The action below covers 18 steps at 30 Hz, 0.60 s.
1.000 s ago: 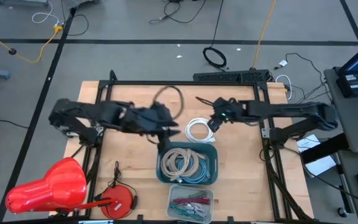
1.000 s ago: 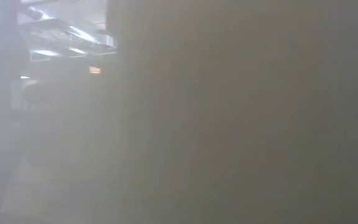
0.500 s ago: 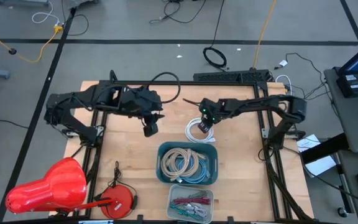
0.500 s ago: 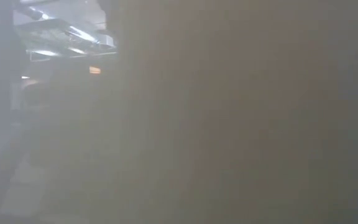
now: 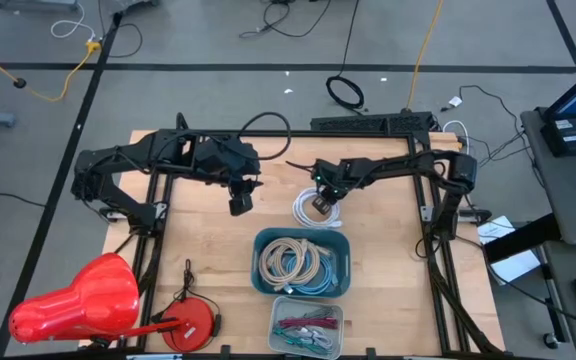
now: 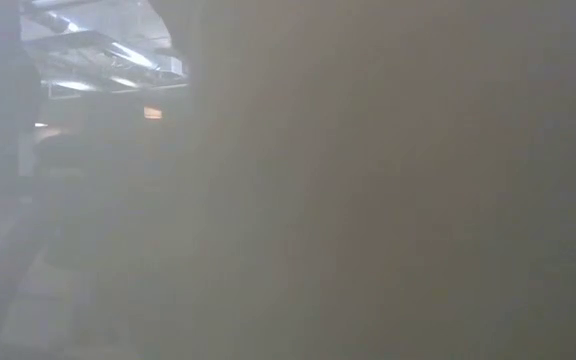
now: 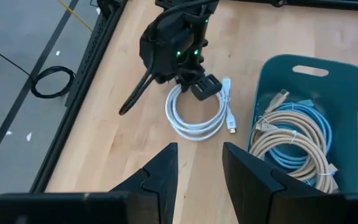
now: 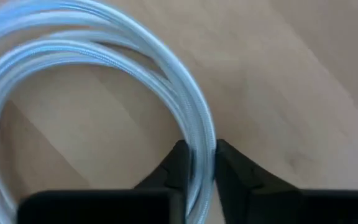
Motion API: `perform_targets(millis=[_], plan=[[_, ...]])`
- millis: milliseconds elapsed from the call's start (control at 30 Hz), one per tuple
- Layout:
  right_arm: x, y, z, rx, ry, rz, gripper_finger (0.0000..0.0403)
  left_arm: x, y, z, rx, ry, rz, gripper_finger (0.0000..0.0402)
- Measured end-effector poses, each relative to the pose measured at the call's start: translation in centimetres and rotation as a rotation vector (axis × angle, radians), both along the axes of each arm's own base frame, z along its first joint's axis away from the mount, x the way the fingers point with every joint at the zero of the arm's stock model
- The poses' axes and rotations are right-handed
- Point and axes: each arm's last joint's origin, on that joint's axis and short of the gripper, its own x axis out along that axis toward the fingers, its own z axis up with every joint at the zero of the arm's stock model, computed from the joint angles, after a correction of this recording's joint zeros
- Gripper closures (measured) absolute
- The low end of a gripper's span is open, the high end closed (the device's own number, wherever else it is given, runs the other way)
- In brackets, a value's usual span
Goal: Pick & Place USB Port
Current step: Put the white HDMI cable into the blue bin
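A white coiled USB cable (image 5: 309, 212) lies flat on the wooden table, just beyond the teal basket; it also shows in the left wrist view (image 7: 194, 119) and fills the right wrist view (image 8: 104, 62). My right gripper (image 5: 320, 200) (image 7: 206, 88) (image 8: 199, 163) is down on the coil's right part, shut on its strands. My left gripper (image 5: 240, 203) (image 7: 198, 169) hangs open over bare table to the left of the coil, touching nothing. The low view is a haze and shows nothing of the task. My right gripper has the coil's bundled strands (image 8: 199, 140) pinched between its two fingers, on the loop's right side (image 7: 211, 98). The fingers come from above, slanting down from the table's right, and stand across the strands. The coil lies flat on the table.
The teal basket (image 5: 340, 282) holds beige and blue coiled cables (image 5: 298, 262). A clear box (image 5: 280, 338) of red and green cables sits at the near edge. A red lamp-like object (image 5: 73, 300) and a red disc (image 5: 190, 322) lie near left. Black frame rails (image 5: 298, 135) border the table.
My left arm has drawn back from over the basket's far rim toward the table's far left and now holds still over bare wood. My right gripper has moved down onto the white coil. The coil has stayed where it was.
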Motion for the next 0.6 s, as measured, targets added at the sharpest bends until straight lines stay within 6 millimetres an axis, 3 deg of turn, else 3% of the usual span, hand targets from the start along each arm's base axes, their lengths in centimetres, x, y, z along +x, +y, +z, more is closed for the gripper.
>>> perform_targets(millis=[100,233,367,500,600], plan=[[0.4,-0.1,-0.2,-0.012,-0.027,0.006,0.0370,0.0,0.0,0.0,0.000,-0.001,0.001,0.0275],[0.2,-0.1,1.8,-0.031,-0.087,-0.045,0.0370,0.0,0.2,0.0,0.008,0.000,0.013,0.0275],[-1.1,0.3,5.6,-0.065,-0.129,-0.084,0.0372,0.0,0.2,0.0,0.017,-0.001,0.019,0.0275],[-1.4,0.0,11.5,-0.187,-0.288,-0.128,0.0372,0.1,0.3,0.1,0.028,-0.006,0.017,0.0275],[-2.2,0.2,14.2,-0.246,-0.327,-0.128,0.0372,0.4,0.5,0.0,0.039,-0.029,0.015,0.0275]])
